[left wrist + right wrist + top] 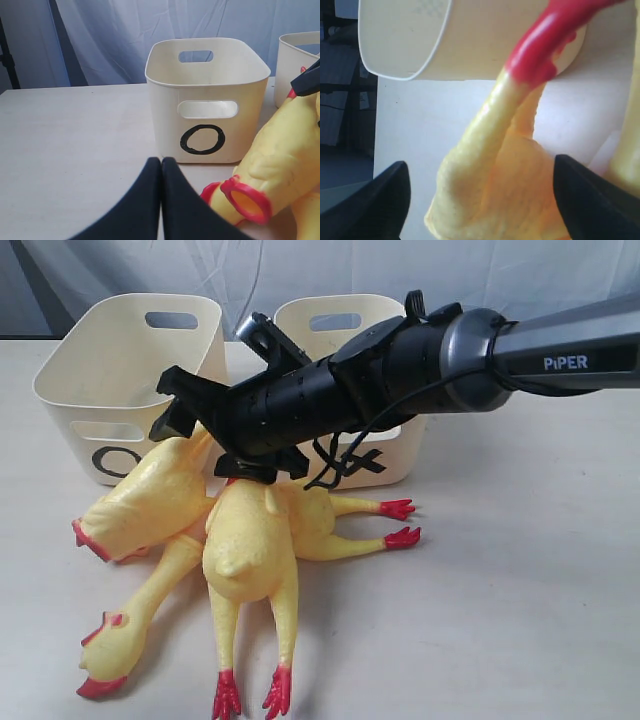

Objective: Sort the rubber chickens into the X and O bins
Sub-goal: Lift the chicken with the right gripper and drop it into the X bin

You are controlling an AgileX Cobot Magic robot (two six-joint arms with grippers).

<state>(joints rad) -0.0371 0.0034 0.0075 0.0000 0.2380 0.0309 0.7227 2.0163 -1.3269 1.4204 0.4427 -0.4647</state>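
Arm (580, 340) at upper right says "PiPER". Left bin (250, 125) has a black O, right bin (398, 455) a half-hidden X.

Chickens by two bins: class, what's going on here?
The right gripper hangs open over the chickens piled in front of the O bin and X bin, fingers either side of one. Nothing is gripped yet. The left gripper sits shut, facing the O bin.

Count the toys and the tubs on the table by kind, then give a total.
rubber chickens: 3 can be told apart in the heap; it may hide more
cream bins: 2
Total: 5
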